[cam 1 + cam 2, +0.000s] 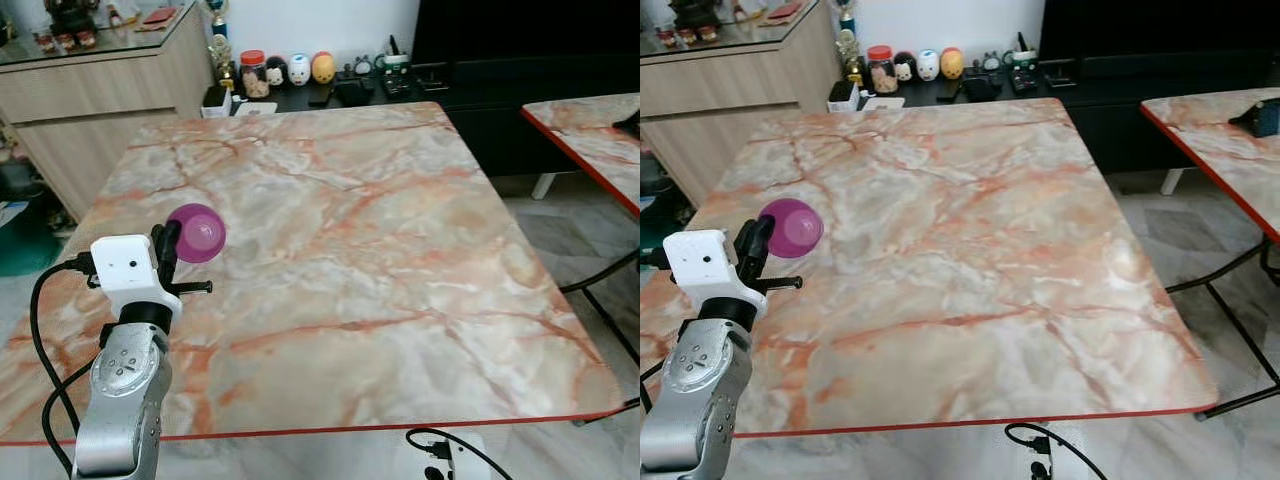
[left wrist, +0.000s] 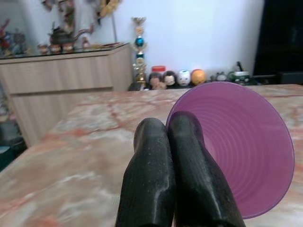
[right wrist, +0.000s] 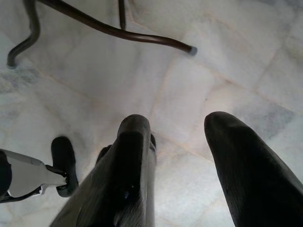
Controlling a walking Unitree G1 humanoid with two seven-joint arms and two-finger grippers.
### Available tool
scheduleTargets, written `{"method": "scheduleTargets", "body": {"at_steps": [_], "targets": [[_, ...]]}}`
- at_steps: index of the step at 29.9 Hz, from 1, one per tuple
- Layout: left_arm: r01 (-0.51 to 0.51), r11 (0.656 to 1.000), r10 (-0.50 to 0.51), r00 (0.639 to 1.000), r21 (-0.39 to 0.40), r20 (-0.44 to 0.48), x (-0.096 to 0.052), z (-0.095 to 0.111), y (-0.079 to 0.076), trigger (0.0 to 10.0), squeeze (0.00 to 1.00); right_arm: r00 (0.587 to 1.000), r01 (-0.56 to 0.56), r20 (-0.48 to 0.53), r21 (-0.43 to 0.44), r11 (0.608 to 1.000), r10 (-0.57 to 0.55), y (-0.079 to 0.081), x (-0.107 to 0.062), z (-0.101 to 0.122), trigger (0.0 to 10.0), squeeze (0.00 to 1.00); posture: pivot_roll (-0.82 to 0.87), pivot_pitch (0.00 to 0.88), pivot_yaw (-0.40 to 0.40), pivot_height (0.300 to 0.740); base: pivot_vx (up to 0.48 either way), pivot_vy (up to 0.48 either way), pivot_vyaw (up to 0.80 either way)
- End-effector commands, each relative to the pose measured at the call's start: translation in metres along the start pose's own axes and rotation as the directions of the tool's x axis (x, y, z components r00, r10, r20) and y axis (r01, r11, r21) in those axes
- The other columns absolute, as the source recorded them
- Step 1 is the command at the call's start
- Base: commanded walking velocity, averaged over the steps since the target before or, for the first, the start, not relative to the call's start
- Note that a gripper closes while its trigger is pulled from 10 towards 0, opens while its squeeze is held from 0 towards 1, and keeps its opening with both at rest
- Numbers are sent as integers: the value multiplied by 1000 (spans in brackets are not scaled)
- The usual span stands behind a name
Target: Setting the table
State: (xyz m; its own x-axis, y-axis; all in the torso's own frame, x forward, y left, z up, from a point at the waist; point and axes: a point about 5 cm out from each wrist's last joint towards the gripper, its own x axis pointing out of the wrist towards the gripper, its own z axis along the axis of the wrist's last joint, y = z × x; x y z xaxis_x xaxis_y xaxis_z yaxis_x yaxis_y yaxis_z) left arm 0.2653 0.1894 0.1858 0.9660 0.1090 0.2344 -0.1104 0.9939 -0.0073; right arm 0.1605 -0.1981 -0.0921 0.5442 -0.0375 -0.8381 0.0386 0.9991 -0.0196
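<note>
A small purple bowl (image 1: 197, 232) hangs tilted on its side just above the left part of the marble table (image 1: 380, 250). My left gripper (image 1: 168, 245) reaches in from the near left edge and is shut on the bowl's rim. In the left wrist view the two black fingers (image 2: 189, 156) press together, with the bowl (image 2: 241, 151) opening back toward the camera. My right gripper (image 3: 177, 127) hangs idle over the tiled floor, fingers apart with nothing between them.
A second marble table (image 1: 590, 130) stands to the right across a gap of floor. Beyond the far edge are a low black bench with figurines and a jar (image 1: 300, 70) and a wooden sideboard (image 1: 90, 90). Black table legs (image 3: 118, 33) cross the floor.
</note>
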Motion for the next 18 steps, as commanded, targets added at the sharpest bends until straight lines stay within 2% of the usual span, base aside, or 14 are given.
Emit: {"method": "scheduleTargets", "body": {"at_steps": [1, 4, 10, 18], "targets": [[-16, 1000, 15, 1000, 25, 17, 1, 2, 3, 10000, 0, 1000, 0, -7, 12, 1000, 0, 1, 0, -2, 10000, 0, -9, 0, 37, 707, 0, -326, 0], [-15, 1000, 15, 1000, 23, 22, 3, 2, 3, 10000, 0, 1000, 0, -11, 18, 1000, 0, 1, 0, -2, 10000, 0, -11, 0, 38, 707, 0, -326, 0], [-17, 1000, 16, 999, 21, 29, 5, 3, 3, 10000, 0, 1000, -23, -19, 5, 1000, 23, 2, 0, -2, 10000, 0, -8, 0, 35, 707, 0, -322, -581], [-9, 1000, 9, 999, 15, 38, 8, 5, 1, 10000, 0, 999, -37, -17, 11, 999, 37, 3, 0, -2, 10000, 0, -10, 0, 37, 707, 0, -323, 0]]}}
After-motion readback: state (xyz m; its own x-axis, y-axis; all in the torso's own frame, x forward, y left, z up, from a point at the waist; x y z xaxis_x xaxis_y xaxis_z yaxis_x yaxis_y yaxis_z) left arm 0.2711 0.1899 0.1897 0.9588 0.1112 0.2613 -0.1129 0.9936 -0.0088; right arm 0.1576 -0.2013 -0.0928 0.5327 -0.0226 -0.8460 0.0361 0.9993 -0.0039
